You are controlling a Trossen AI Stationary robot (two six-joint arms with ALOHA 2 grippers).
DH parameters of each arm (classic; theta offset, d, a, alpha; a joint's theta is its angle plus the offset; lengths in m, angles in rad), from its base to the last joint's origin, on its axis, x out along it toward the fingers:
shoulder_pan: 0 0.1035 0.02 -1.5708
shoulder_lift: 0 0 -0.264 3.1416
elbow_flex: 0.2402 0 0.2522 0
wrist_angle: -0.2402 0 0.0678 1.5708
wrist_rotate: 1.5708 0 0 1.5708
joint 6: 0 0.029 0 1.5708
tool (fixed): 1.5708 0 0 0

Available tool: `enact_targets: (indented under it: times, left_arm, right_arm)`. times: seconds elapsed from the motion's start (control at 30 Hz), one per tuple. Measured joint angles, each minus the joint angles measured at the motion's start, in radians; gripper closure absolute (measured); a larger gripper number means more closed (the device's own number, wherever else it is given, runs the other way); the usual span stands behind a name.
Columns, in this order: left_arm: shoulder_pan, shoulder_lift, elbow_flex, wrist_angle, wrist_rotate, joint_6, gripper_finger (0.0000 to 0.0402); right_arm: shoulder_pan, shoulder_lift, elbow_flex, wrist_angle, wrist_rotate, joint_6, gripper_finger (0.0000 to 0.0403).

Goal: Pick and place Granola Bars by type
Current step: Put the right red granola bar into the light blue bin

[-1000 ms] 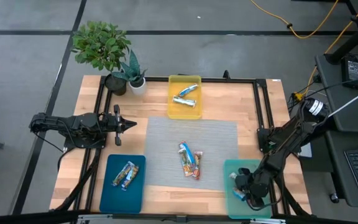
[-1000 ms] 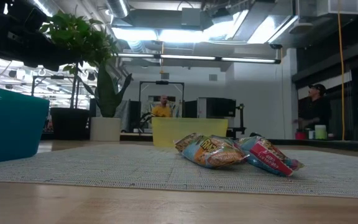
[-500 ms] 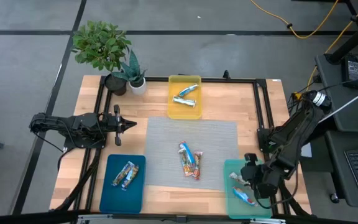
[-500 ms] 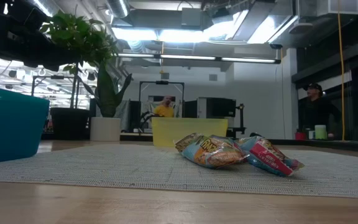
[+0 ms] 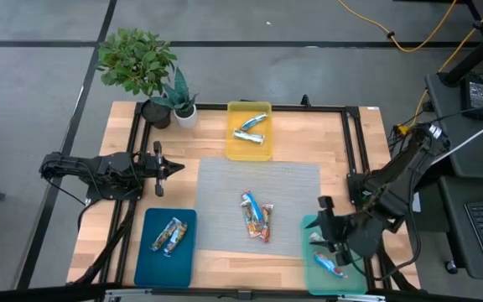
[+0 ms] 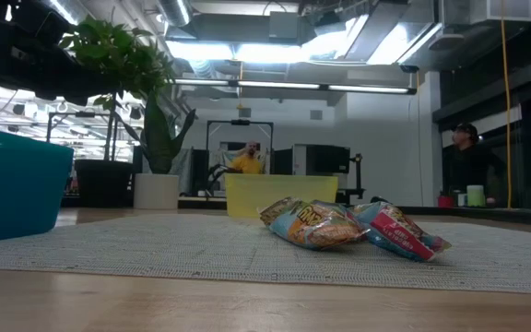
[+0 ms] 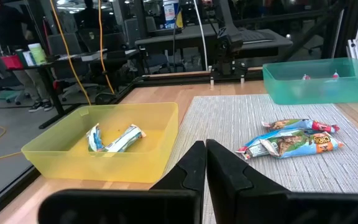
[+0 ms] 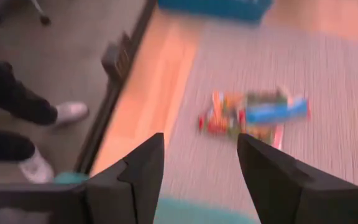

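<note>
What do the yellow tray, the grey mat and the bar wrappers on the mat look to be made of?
Yellow tray: seemingly translucent plastic; light glows through its smooth walls. Grey mat: apparently a woven placemat, matte, with fine ribbing in the left wrist view. Bar wrappers: likely glossy printed film, crinkled, with crimped ends.

Left arm: lies folded along the table's 9 o'clock edge, forearm pointing toward 3 o'clock, wrist level. Left gripper point(image 5: 169, 168): fingers pressed together, tips touching, holding nothing; in the left wrist view the two dark fingers point(image 7: 194, 168) meet in a narrow point.

Right arm: enters from the 3 o'clock side, elbow raised, forearm angled down toward 7 o'clock, wrist near the table's 5 o'clock corner. Right gripper point(image 5: 326, 225): fingers partly open, nothing between them, pointing toward 9 o'clock; the right wrist view shows both fingers point(image 8: 143, 165) clearly separated.
</note>
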Motion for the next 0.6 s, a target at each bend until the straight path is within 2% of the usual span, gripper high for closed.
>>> enact_targets:
  times: [0.13, 0.37, 0.6]
  left_arm:
    - [0.000, 0.000, 0.000, 0.000, 0.000, 0.000, 0.0398]
    - [0.000, 0.000, 0.000, 0.000, 0.000, 0.000, 0.0393]
    - [0.000, 0.000, 0.000, 0.000, 0.000, 0.000, 0.0398]
  right_arm:
    - [-0.072, 0.000, 0.001, 0.156, -0.001, -0.102, 0.0198]
    - [-0.203, 0.017, 0.001, 0.353, -0.014, -0.181, 0.0198]
    - [-0.281, 0.020, 0.001, 0.420, -0.038, -0.183, 0.0198]
